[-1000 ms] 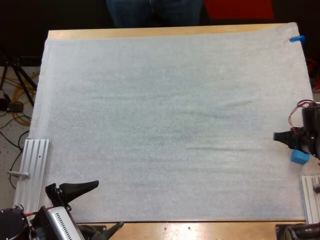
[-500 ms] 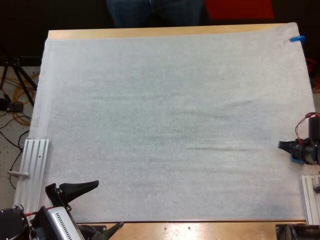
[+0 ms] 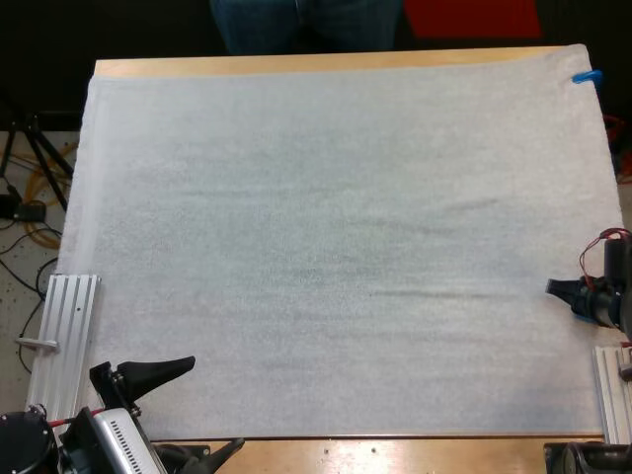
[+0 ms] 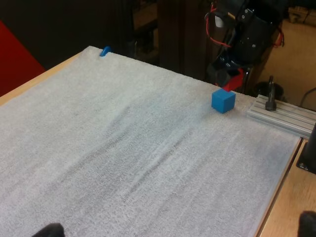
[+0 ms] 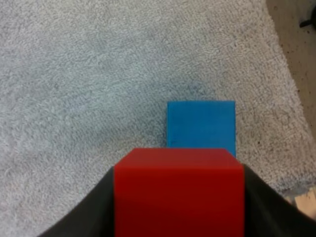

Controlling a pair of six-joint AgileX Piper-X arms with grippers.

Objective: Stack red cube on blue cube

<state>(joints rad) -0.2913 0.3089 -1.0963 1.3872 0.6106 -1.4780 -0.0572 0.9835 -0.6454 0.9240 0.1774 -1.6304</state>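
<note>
Hovering just above the blue cube (image 5: 201,123), the red cube (image 5: 178,192) is being clamped by the right hand (image 3: 565,288); lowering and release are judged not yet done. The left hand (image 3: 193,410) is being held spread apart, far from the blue cube.

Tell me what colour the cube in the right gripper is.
Red. The cube shows best in the right wrist view.

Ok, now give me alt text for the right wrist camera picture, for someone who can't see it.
The right gripper holds a red cube between its two black fingers, over a white mat. A blue cube sits on the mat just beyond the red one, near the mat's edge.
</note>
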